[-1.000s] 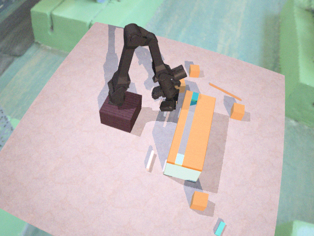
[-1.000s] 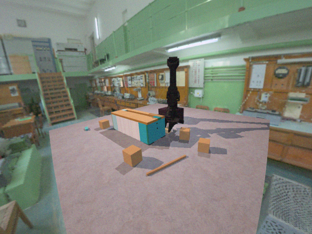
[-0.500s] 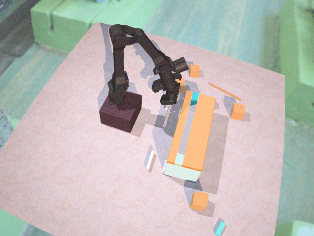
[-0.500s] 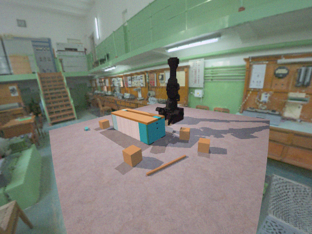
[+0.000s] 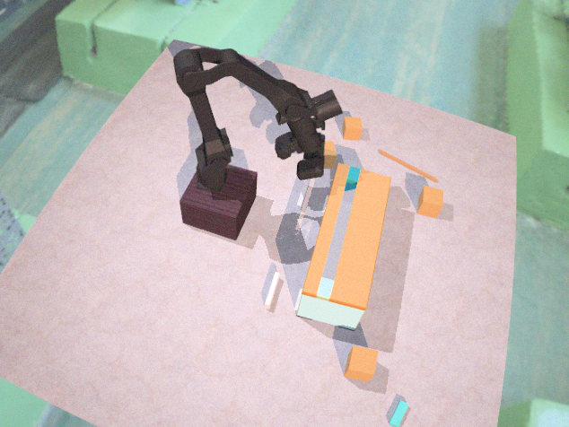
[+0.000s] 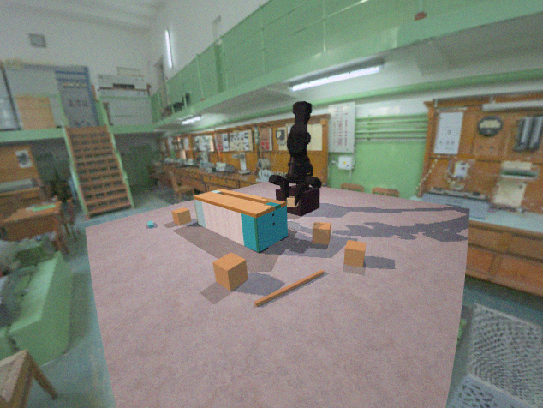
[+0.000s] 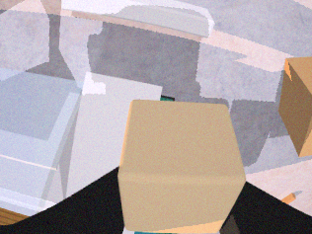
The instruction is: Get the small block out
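The small tan block (image 6: 291, 201) (image 7: 180, 139) is between my fingers, raised off the table; in the top view it is hidden by the gripper. My gripper (image 5: 298, 157) (image 7: 172, 179) is shut on it, beside the teal end of the box, on the arm base's side. The box (image 5: 363, 239) (image 6: 232, 204) stands upright, with an orange slotted top, one teal end and one pale mint end. Its clear front faces the arm base. The gap from block to box is small and hard to judge.
An orange cube (image 5: 329, 155) (image 6: 321, 233) (image 7: 296, 108) stands close to the gripper and the teal end. Several other orange cubes stand around the box. An orange stick (image 5: 407, 165) (image 6: 289, 288), a white bar (image 5: 272, 290) and a small teal piece (image 5: 398, 413) (image 6: 151, 224) lie on the table.
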`<state>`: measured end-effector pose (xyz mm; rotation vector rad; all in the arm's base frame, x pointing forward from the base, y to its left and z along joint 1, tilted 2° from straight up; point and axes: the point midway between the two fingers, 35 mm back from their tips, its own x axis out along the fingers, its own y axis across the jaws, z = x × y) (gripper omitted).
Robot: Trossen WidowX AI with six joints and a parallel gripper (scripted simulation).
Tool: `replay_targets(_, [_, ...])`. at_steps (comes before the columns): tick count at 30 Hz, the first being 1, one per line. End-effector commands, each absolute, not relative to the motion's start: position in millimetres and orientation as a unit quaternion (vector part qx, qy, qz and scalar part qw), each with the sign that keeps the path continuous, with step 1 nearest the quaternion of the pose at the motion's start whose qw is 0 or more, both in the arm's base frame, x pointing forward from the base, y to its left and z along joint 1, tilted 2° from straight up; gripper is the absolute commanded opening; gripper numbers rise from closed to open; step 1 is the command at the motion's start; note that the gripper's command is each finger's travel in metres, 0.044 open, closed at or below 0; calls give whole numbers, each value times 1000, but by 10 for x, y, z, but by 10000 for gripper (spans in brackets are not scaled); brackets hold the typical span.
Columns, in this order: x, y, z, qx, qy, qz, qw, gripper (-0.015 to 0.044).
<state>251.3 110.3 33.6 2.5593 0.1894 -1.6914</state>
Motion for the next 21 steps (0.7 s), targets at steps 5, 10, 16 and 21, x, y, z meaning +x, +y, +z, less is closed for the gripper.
replay_targets(5, [2482, 1120, 710, 837, 131, -527, 70, 0])
replay_targets(10, [2413, 1110, 928, 836, 174, -510, 97, 0])
replay_targets(16, [2388, 1106, 992, 836, 187, -505, 106, 0])
replay_targets(21, [2388, 1106, 992, 836, 187, -505, 106, 0])
